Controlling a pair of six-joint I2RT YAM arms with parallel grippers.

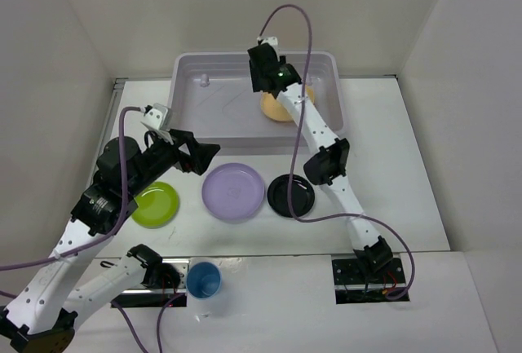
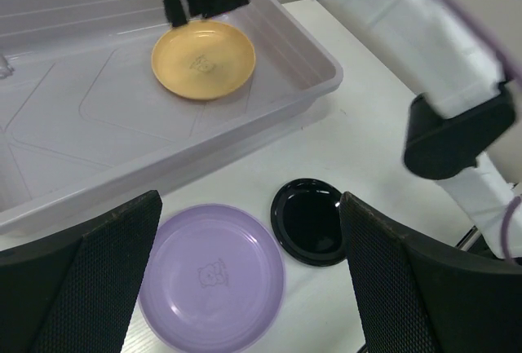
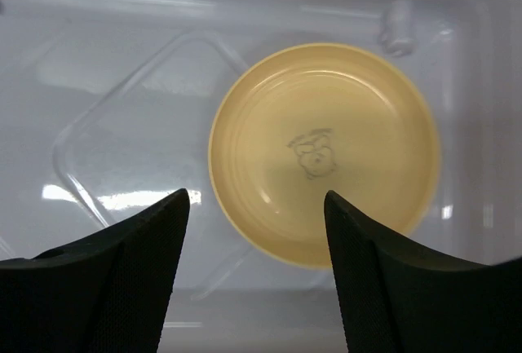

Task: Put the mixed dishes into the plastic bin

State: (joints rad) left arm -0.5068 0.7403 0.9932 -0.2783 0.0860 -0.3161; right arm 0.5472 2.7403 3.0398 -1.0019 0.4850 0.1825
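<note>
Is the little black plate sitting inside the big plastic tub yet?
No, the black plate lies on the table in front of the plastic bin, beside the lavender plate.

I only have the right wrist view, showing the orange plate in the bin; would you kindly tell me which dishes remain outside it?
Observer: The lime green plate, lavender plate and black plate lie on the table in front of the bin.
Operator: Thank you. Any cups out there?
Observer: A blue cup stands upright by the left arm's base.
Operator: And the left gripper?
Observer: The left gripper is open above the table beside the lavender plate, holding nothing.
</note>
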